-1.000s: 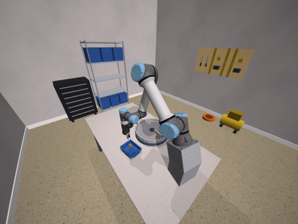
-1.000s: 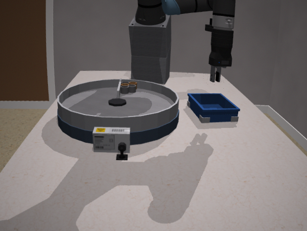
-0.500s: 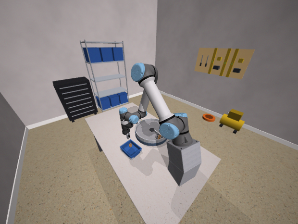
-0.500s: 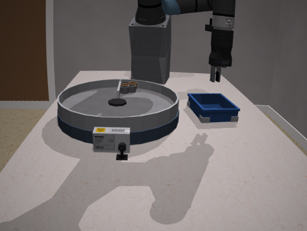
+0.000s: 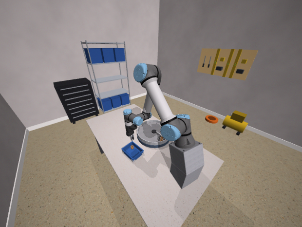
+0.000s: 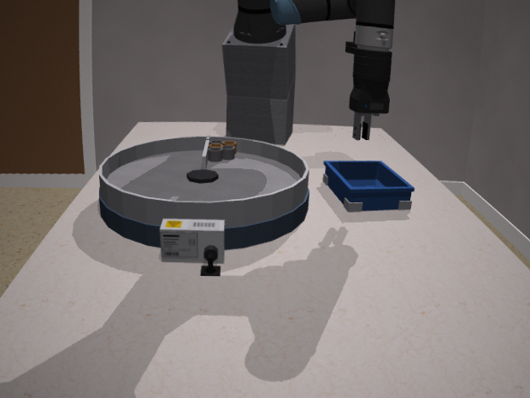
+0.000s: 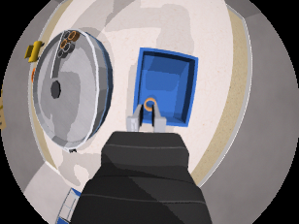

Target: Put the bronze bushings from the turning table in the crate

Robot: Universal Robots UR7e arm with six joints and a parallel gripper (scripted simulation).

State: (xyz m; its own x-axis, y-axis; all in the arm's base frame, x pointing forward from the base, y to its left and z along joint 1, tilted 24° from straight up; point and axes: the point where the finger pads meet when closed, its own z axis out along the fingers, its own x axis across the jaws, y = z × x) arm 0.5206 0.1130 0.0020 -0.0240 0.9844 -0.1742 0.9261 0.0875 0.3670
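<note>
The grey turning table (image 6: 203,184) holds a small cluster of bushings (image 6: 221,149) against its divider bar at the far side: two bronze ones (image 6: 229,143) and steel ones (image 6: 214,155). They also show in the top view (image 5: 160,139). The blue crate (image 6: 368,181) stands to the right of the table. One bronze bushing (image 5: 131,146) lies inside it, and it also shows in the wrist view (image 7: 149,104). My gripper (image 6: 361,130) hangs well above the crate's near left part, pointing straight down. Its fingers stand a little apart with nothing between them.
A control box (image 6: 191,245) with a knob sits at the front of the turning table. The robot's pedestal (image 6: 259,90) stands behind the table. A shelf rack (image 5: 107,75) and a black drawer cabinet (image 5: 76,98) stand by the far wall.
</note>
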